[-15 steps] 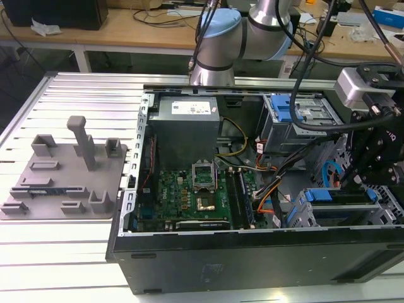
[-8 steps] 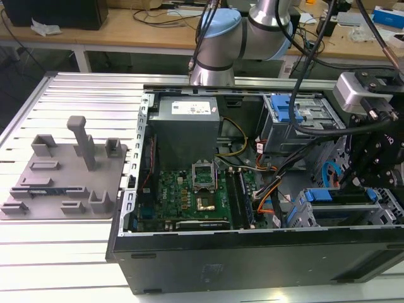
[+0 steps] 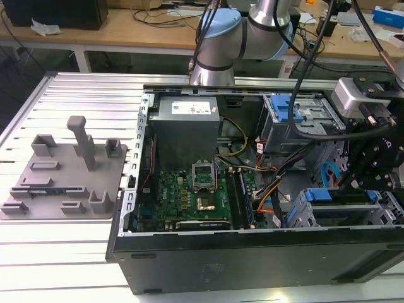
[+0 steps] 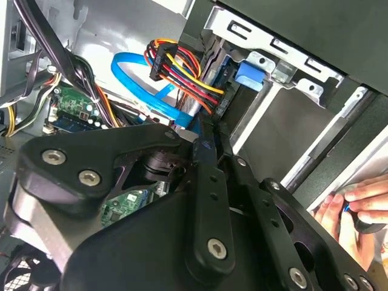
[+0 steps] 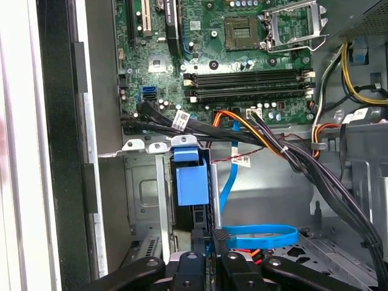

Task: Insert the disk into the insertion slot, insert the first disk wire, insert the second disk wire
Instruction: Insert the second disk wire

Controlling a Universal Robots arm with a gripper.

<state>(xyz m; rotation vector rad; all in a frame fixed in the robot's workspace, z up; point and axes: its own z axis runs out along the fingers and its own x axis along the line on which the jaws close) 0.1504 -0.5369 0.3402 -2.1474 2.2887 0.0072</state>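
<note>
The disk sits inside the insertion slot (image 5: 143,195), and its blue carrier end (image 5: 190,184) shows at the mouth in both wrist views (image 4: 250,74). In the exterior view the carrier (image 3: 314,196) lies low at the right of the open computer case. My black gripper (image 5: 212,241) hovers just behind the disk, shut on the end of the flat blue disk wire (image 5: 257,233), which loops away from the fingertips (image 4: 203,136). A bundle of red, yellow and orange wires (image 4: 182,73) runs to the disk's rear edge beside the blue wire (image 4: 140,80).
The motherboard (image 5: 242,54) and black cable bundles (image 5: 303,163) lie beyond the slot. A taller grey cage with a blue latch (image 3: 291,112) stands at the back right. A person's hand (image 4: 357,206) rests outside the case wall. A grey fixture plate (image 3: 63,173) is on the exterior view's left.
</note>
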